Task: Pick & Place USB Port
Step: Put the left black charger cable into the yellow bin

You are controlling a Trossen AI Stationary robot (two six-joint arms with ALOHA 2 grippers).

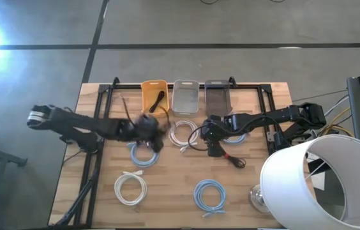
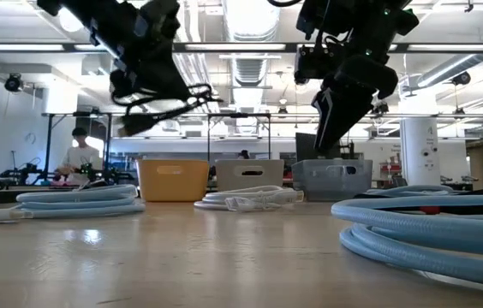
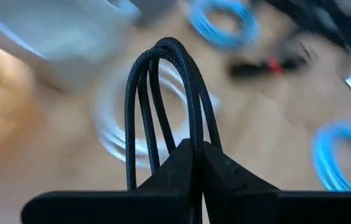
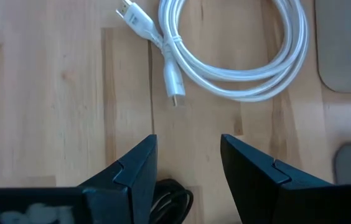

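**benchrat:** So where's the cable sitting? All that stands out from above is a dark tangle mid-table.

**coilwatcher:** The left gripper (image 3: pixel 194 155) has it. Its fingers are pressed together on a black cable (image 3: pixel 166 93), thin and braided-looking, folded into a few narrow loops that stick out past the fingertips. In the level view it hangs in the air under the left arm, well above the table (image 1: pixel 180 185), in front of the orange bin (image 1: pixel 155 96).

**benchrat:** Any connector visible on it?

**coilwatcher:** Nope, only loops show. The ends are hidden behind the fingers or cut off, and the wrist shot is smeared, so the stuff behind it is just white and blue blobs.

**benchrat:** And the right side?

**coilwatcher:** The right gripper (image 4: pixel 188 168) is partly open, hovering over bare wood just beside the white cable coil (image 4: pixel 231 56), whose plug tips lie flat on the table. A bit of another black cable (image 4: pixel 172 202) peeks out between its fingers, mostly cut off at the frame edge. From above, that gripper sits in front of the dark grey bin (image 1: pixel 217 96), next to the clear bin (image 1: pixel 186 96).
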